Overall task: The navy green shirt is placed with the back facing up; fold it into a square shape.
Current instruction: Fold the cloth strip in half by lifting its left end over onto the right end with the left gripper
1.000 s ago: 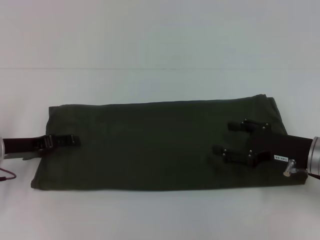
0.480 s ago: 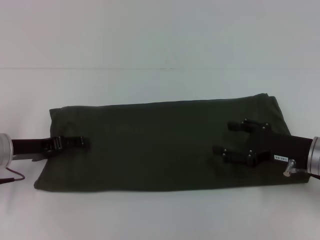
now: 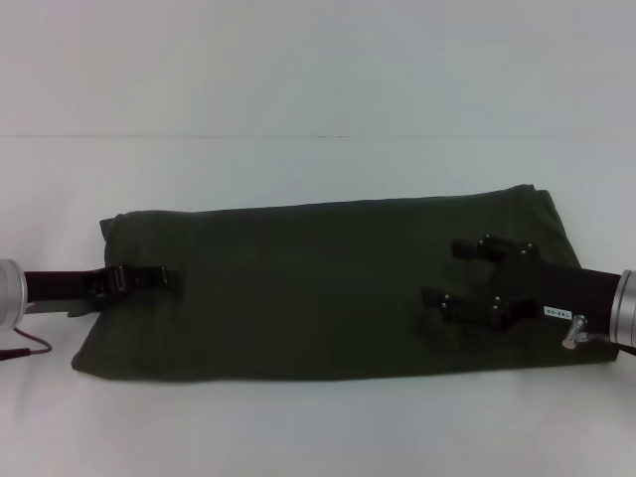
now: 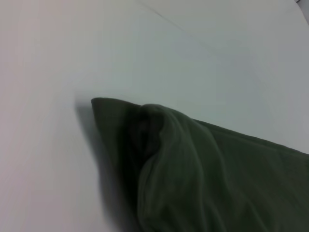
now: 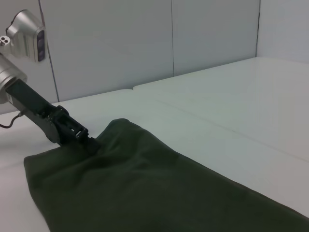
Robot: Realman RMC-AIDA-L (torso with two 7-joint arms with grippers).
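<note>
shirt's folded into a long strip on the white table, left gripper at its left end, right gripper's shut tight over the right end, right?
Not quite: the right gripper has its jaws open over the dark olive-green fabric shirt, as the head view shows. The left gripper is at the left end, on the white table.

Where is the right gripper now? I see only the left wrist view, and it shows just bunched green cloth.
Observer: The right gripper is open, over the right end of the navy green shirt.
Operator: Is my left gripper holding the cloth?
Observer: Yes, the left gripper grips the shirt at its left edge.
Operator: Is the shirt square already?
Observer: No, it is a long band lying from left to right.
</note>
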